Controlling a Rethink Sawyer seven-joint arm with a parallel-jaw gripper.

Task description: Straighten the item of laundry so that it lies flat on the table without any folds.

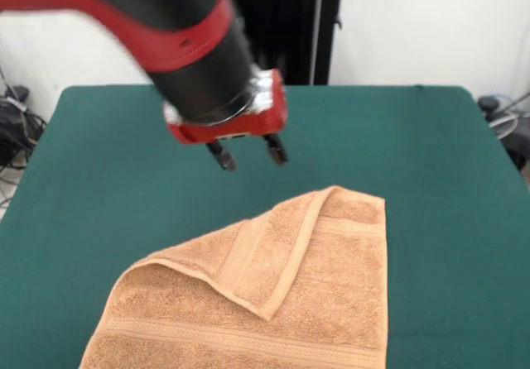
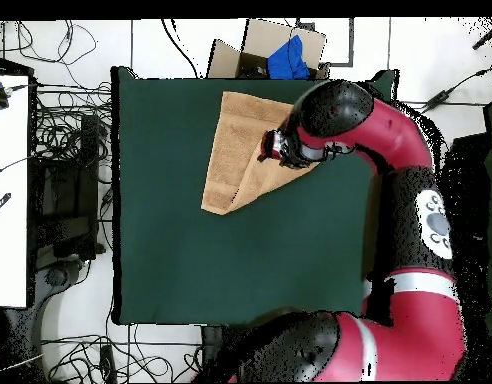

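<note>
On the green tabletop (image 1: 99,179), near its front edge, lies the orange-tan towel (image 1: 331,303), one corner folded over diagonally. Above the towel's folded part hangs the claw (image 1: 248,154), fingers (image 1: 224,158) parted, holding nothing.

Orange-tan towel (image 1: 273,303) with woven border bands, on a dark green counter (image 1: 439,162); red and black arm (image 1: 166,30).
</note>
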